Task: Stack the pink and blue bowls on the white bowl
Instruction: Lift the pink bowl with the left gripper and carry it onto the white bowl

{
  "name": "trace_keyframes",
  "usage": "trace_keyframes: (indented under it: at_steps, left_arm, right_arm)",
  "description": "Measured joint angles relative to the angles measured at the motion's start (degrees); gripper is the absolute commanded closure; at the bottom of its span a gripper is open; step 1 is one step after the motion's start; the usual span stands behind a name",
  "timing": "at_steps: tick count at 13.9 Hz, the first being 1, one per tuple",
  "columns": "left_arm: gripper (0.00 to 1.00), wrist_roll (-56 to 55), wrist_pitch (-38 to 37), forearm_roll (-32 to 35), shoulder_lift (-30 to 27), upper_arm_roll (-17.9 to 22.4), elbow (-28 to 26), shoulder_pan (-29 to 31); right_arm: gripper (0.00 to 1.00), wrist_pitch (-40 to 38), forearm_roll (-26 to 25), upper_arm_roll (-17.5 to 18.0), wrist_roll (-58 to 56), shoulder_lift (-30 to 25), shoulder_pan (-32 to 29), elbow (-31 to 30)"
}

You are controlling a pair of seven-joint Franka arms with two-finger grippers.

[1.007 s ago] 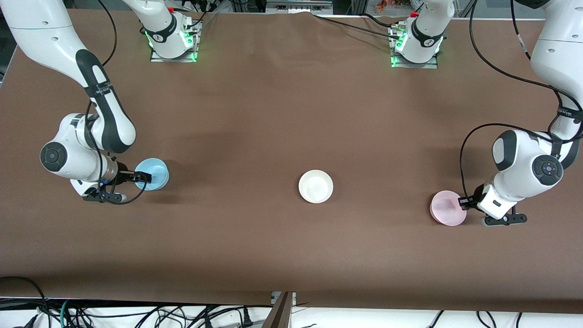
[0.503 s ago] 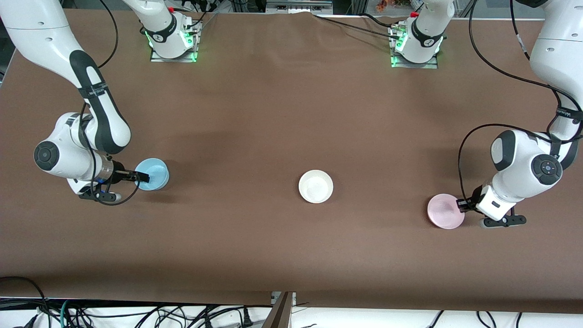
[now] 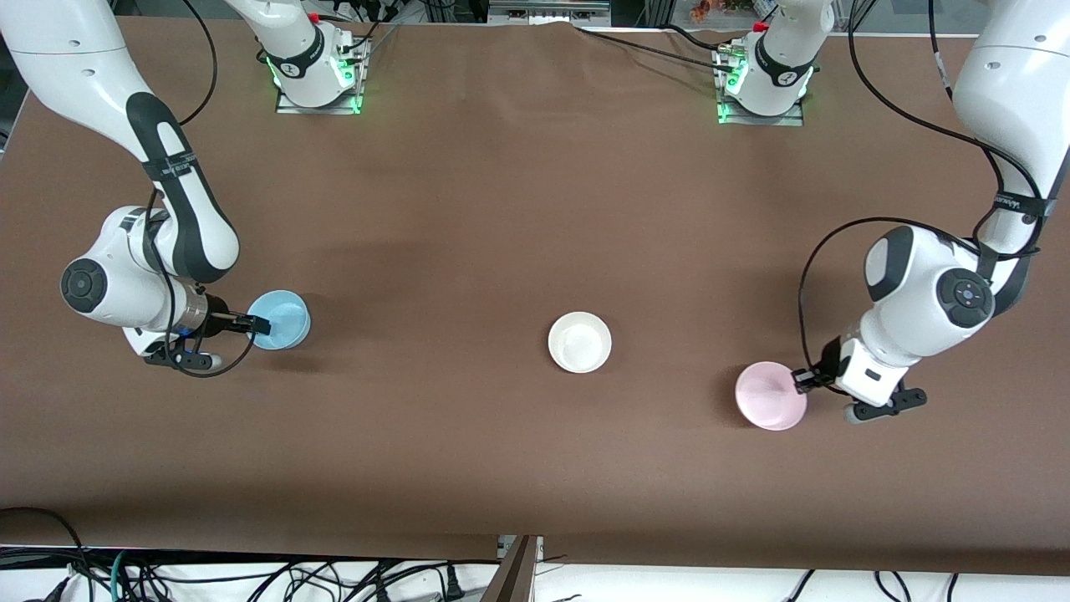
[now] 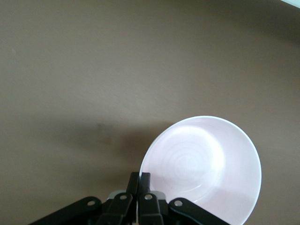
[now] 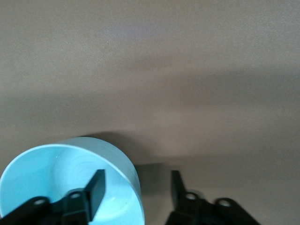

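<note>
The white bowl (image 3: 579, 342) sits upright in the middle of the table. My left gripper (image 3: 807, 380) is shut on the rim of the pink bowl (image 3: 770, 395) and holds it tilted just above the table, toward the left arm's end from the white bowl. In the left wrist view the fingers (image 4: 140, 180) pinch the pink bowl's (image 4: 206, 164) rim. My right gripper (image 3: 256, 324) is open at the blue bowl (image 3: 282, 319), which rests on the table toward the right arm's end. In the right wrist view my right gripper (image 5: 136, 185) straddles the blue bowl's (image 5: 56, 178) wall, one finger inside and one outside.
The brown table cover (image 3: 501, 209) is bare between the bowls. The two arm bases (image 3: 318, 67) (image 3: 762, 79) stand at the table's edge farthest from the front camera. Cables (image 3: 251, 577) hang below the nearest edge.
My left gripper has carried the pink bowl toward the white bowl. My right gripper has started closing on the blue bowl's rim; the blue and white bowls have not moved.
</note>
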Motion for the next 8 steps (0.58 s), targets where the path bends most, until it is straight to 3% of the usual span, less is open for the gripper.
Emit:
trace_keyframes:
  at_steps: [2, 8]
  left_arm:
    - [1.00, -6.1, -2.3, 0.0, -0.4, -3.4, -0.1, -0.4]
    - [1.00, -23.6, -3.0, 0.0, -1.3, -5.8, -0.8, -8.3]
  right_arm:
    - [0.97, 0.0, 0.0, 0.0, 0.0, 0.0, 0.0, -0.1]
    - [1.00, -0.6, 0.2, 0.5, -0.2, -0.8, 0.0, -0.1]
